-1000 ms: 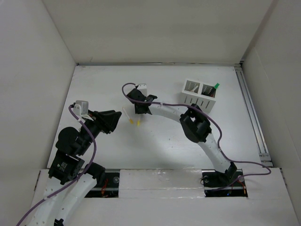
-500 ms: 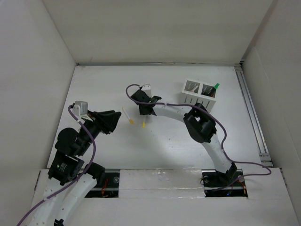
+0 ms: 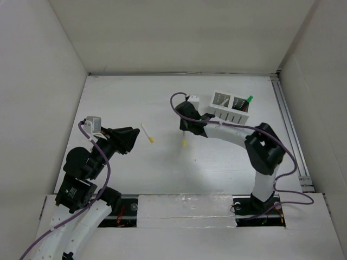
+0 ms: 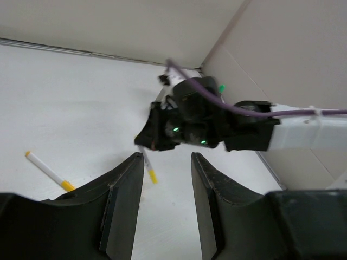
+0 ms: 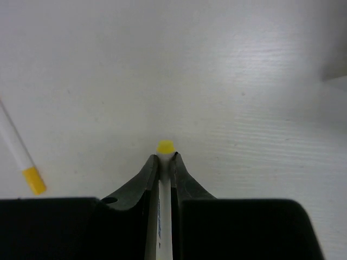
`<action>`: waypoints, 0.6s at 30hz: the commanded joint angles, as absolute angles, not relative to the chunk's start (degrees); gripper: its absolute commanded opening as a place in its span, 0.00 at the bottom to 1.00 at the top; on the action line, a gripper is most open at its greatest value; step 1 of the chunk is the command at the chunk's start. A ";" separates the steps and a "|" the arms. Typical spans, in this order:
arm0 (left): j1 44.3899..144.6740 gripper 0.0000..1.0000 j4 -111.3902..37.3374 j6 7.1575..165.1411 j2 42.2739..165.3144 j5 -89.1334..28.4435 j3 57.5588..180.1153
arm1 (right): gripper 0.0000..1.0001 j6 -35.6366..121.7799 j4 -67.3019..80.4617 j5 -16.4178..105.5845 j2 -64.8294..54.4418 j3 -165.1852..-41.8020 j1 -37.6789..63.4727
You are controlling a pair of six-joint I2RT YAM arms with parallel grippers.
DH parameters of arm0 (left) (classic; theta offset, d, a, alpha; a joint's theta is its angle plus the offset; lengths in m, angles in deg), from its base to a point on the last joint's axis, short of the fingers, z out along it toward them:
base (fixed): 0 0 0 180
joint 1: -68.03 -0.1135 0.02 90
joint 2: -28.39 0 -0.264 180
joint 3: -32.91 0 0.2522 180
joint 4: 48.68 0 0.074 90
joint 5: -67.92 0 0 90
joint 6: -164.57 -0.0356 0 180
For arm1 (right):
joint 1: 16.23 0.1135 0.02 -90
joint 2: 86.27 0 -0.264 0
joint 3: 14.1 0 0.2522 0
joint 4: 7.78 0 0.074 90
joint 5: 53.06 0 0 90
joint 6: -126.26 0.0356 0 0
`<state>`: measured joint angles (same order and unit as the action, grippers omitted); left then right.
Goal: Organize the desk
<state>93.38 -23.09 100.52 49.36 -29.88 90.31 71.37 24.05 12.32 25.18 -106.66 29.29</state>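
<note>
Top external: matte white desk (image 3: pixel 217 168), metal rail (image 3: pixel 290 130) right, white walls (image 3: pixel 179 32) around.

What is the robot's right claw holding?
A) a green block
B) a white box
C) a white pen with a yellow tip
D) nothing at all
C: in the right wrist view the right gripper is closed on a white pen, whose yellow tip pokes out past the fingers.
</note>
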 commanded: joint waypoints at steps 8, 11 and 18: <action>93.08 0.36 -25.61 100.32 49.04 -30.96 90.35 | 0.00 73.08 -0.33 -3.03 -4.08 -92.55 21.93; 93.08 0.36 -25.69 100.23 49.04 -30.96 90.35 | 0.00 72.03 -4.55 -10.68 -6.21 -91.67 17.11; 93.08 0.37 -25.52 100.23 49.48 -31.05 90.35 | 0.00 65.18 -15.46 -18.86 -0.41 -93.60 9.09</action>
